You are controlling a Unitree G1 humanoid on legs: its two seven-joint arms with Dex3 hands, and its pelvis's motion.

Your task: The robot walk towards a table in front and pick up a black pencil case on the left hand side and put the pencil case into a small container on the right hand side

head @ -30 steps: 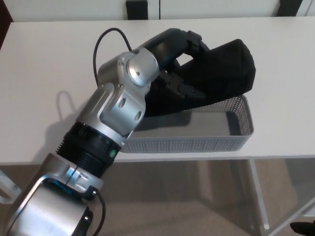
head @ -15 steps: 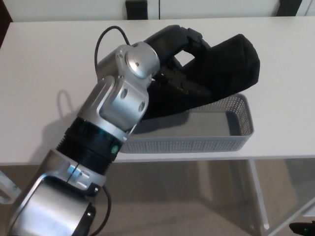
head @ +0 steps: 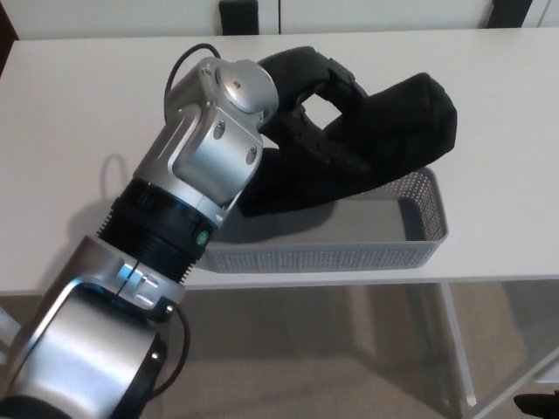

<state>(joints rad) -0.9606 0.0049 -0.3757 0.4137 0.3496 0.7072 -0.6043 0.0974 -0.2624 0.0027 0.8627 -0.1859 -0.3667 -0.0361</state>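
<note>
One item in transit: black pencil case [head: 384,131], clasped in my left hand [head: 319,105], held tilted over the grey mesh container [head: 419,249] on the white table [head: 79,113]. Step: placing. Next, by my judgement: lower it inside the walls, then unclasp. Right hand barely seen, at the bottom right corner.

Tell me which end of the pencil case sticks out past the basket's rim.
The far, rounded end of the black pencil case, away from the left hand; it overhangs the grey basket rim, while the near end hangs above the basket's inside.
</note>
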